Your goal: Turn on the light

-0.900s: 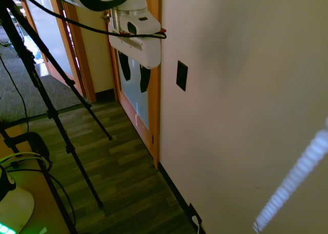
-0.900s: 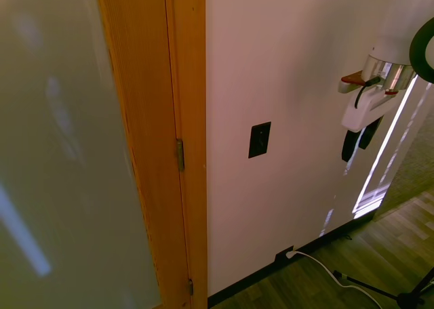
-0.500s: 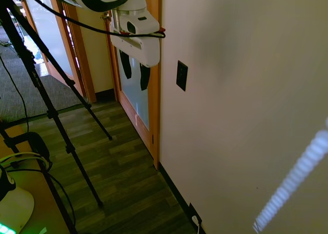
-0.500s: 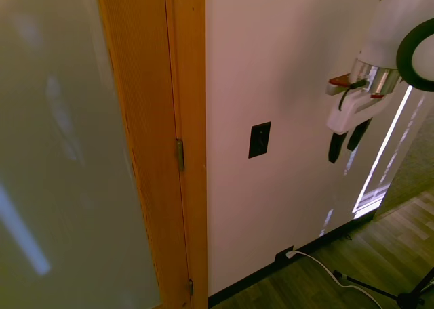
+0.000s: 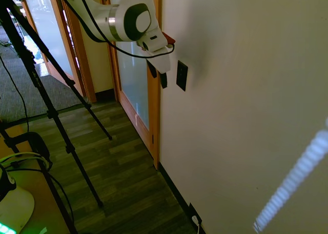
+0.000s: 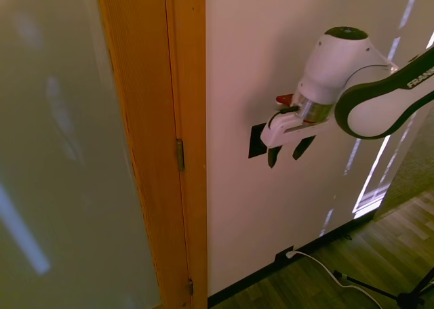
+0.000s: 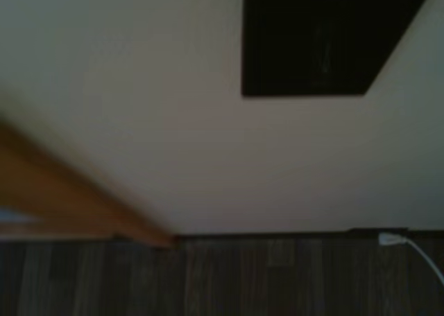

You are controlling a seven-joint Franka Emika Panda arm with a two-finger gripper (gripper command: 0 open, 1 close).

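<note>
Jaws point(image 6: 287, 152) parted, empty, now swung in just beside the switch point(image 5: 181, 75), no longer well apart.

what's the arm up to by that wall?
The white Franka arm has its gripper right beside the small black switch plate on the cream wall, next to the wooden door frame. The fingers are spread apart and hold nothing. In the second exterior view the gripper overlaps the plate's edge, but whether a fingertip touches the switch cannot be told. No lamp is in view. The wrist view shows the plate close up, blurred.
</note>
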